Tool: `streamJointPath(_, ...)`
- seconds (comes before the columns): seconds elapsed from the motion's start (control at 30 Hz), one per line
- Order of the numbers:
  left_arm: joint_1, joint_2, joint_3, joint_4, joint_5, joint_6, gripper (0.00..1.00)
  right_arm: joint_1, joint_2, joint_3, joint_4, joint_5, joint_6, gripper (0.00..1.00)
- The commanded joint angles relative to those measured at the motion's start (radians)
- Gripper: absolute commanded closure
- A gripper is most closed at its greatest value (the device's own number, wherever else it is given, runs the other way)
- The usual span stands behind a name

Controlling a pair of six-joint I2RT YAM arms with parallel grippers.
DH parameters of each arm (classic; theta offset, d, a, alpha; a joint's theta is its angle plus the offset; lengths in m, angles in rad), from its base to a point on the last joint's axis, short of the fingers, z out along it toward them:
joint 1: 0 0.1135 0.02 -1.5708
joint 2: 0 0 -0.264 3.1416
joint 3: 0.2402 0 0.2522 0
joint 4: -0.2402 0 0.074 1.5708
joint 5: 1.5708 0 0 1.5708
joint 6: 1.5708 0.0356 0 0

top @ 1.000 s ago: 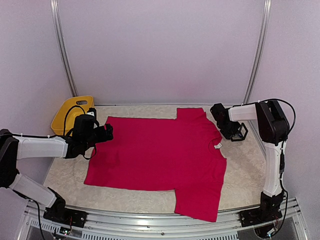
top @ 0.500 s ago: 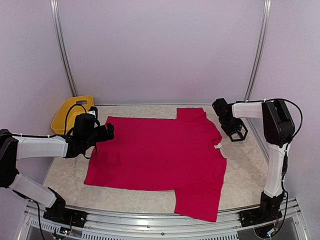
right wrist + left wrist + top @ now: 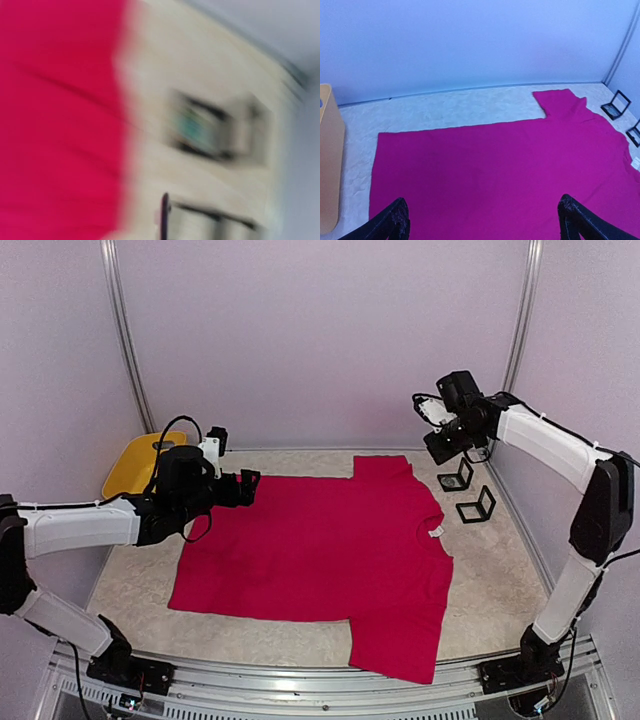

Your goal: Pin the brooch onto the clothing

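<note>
Two small black open cases (image 3: 456,477) (image 3: 476,506) stand just beside each other on the table (image 3: 130,590) near its far right corner, close to the collar of the clothing (image 3: 320,550), a large crimson-pink T-shirt. It lies spread flat across the middle of the table with its neck to the right and its hem to the left. One small white label (image 3: 436,531) sits at the neckline, too small for any writing on it to be read; the left wrist view cuts it off at the frame's edge (image 3: 636,161). The left arm reaches low over the table's left side, its forearm nearly level, and the left pincer (image 3: 245,487) hangs above the hem's far corner with its two dark fingers (image 3: 390,222) wide apart, clamped on nothing, the shirt showing between them. The right arm is lifted high and bent at the elbow, carrying the right pincer (image 3: 442,447) in the air above the two cases, touching neither; its fingers are together, showing in its own wrist view only as one thin dark sliver (image 3: 165,215). That view is heavily smeared: the shirt's edge (image 3: 60,120) and a dark case with a greenish patch (image 3: 215,132) can be picked out, but what the cases hold cannot be told. A yellow tub (image 3: 135,462) sits at the far left, partly hidden behind the left arm.
</note>
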Motion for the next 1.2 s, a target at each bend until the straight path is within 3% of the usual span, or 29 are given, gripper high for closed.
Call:
streamJointPath(0.0, -0.056, -0.022, 0.088, 0.044, 0.248, 0.147, 0.02, 0.096, -0.166, 0.065, 0.034, -0.677, -0.080, 1.00)
streamJointPath(0.17, -0.088, -0.053, 0.179, 0.073, 0.684, 0.184, 0.03, 0.127, -0.253, 0.070, 0.119, -1.106, -0.013, 1.00)
streamJointPath(0.37, -0.158, -0.015, 0.344, -0.020, 0.883, 0.185, 0.09, 0.184, -0.299, 0.008, 0.215, -1.260, 0.078, 1.00)
streamJointPath(0.53, -0.210, 0.010, 0.344, 0.120, 0.902, 0.095, 0.18, 0.214, -0.379, -0.196, 0.622, -1.322, 0.323, 1.00)
streamJointPath(0.67, -0.217, 0.042, 0.334, 0.253, 0.898, -0.011, 0.37, 0.231, -0.415, -0.309, 0.904, -1.319, 0.454, 1.00)
streamJointPath(0.8, -0.220, 0.094, 0.362, 0.290, 0.914, -0.071, 0.42, 0.249, -0.408, -0.332, 0.934, -1.313, 0.470, 1.00)
streamJointPath(0.93, -0.222, 0.126, 0.389, 0.304, 0.900, -0.102, 0.53, 0.257, -0.407, -0.333, 0.929, -1.311, 0.468, 1.00)
streamJointPath(1.17, -0.229, 0.155, 0.409, 0.350, 0.926, -0.132, 0.54, 0.265, -0.408, -0.326, 0.887, -1.290, 0.437, 1.00)
